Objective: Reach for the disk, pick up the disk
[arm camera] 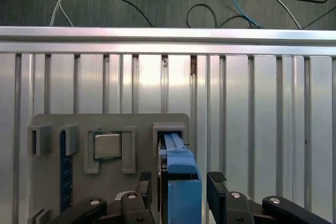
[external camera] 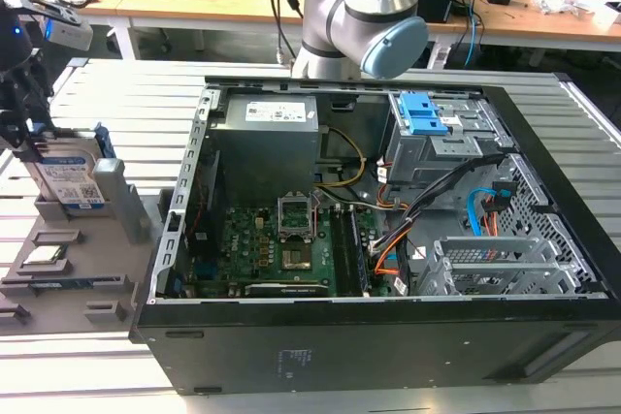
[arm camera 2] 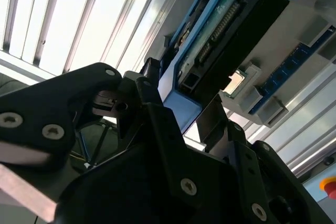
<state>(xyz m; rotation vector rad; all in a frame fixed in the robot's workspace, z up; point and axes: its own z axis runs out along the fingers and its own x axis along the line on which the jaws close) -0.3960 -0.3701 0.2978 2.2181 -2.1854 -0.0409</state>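
Slatted bench (external camera: 582, 123): open computer case (external camera: 388, 336) carried at the exterior view's centre. Grey holder (external camera: 58, 288), the exterior view's lower left: disk (external camera: 66, 179) stood upright in its slot. Claw (arm camera: 181, 181): released, fingers set either side of the disk, not clamped. Processor chip (arm camera: 107, 146) seated near the disk.

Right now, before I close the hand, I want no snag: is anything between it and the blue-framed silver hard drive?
Nothing visible. In the first wrist view the hand straddles the blue-framed silver hard drive, upright in its grey plastic holder, a finger on each side. The square silver processor chip sits in a neighbouring slot.
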